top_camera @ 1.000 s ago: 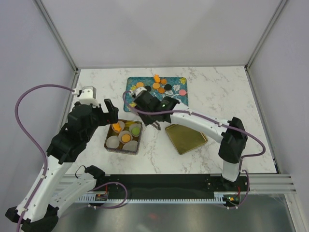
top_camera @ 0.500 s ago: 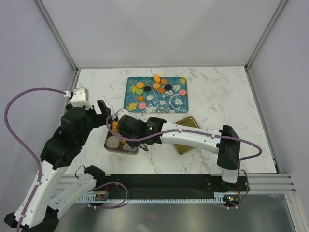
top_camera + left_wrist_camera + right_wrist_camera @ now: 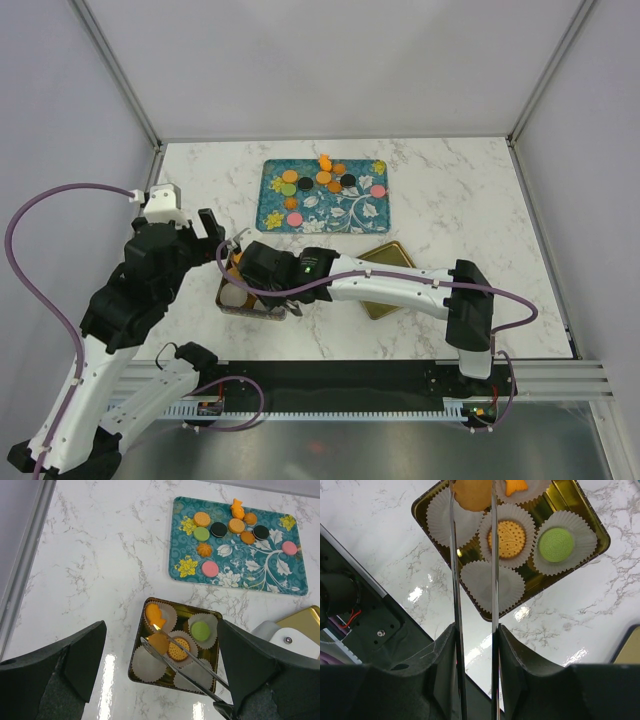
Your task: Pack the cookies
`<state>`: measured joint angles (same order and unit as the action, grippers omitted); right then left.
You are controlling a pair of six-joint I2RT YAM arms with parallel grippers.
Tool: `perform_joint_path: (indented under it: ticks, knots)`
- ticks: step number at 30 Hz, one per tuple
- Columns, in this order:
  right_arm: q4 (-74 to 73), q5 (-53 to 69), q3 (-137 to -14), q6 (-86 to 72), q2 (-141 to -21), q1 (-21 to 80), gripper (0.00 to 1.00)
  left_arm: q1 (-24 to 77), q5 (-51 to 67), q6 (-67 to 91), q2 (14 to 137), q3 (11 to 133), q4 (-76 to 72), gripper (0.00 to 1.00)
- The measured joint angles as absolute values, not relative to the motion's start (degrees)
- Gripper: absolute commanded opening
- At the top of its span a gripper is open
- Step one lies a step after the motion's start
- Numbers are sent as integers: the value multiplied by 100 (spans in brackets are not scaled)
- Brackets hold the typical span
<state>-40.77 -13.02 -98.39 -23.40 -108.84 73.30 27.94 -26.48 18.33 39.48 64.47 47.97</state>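
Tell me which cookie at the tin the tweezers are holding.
The plain orange disc, pinched between the tweezers; the patterned orange one, the green one and the odd-shaped one lie in cups.

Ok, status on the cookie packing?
Left fingers open, beside the tin. Right fingers shut on tweezers, orange cookie pinched above the tin. Nothing blocking the empty cups.
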Motion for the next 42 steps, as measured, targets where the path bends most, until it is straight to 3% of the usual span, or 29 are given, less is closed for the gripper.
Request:
perform_joint_path:
  ticks: [18, 25, 42]
  knots:
    - [-4132, -1271, -9666, -2231, -10879, 7491, 31, 2307, -3245, 2139, 4512, 6683, 4814, 100]
    - [-4112, -1225, -9651, -2226, -10879, 7491, 30, 1326, -2429, 2233, 4947, 7028, 4786, 100]
    - [-4056, -1140, -9590, -2220, -10884, 7489, 32, 757, -1138, 2637, 5251, 7216, 4536, 100]
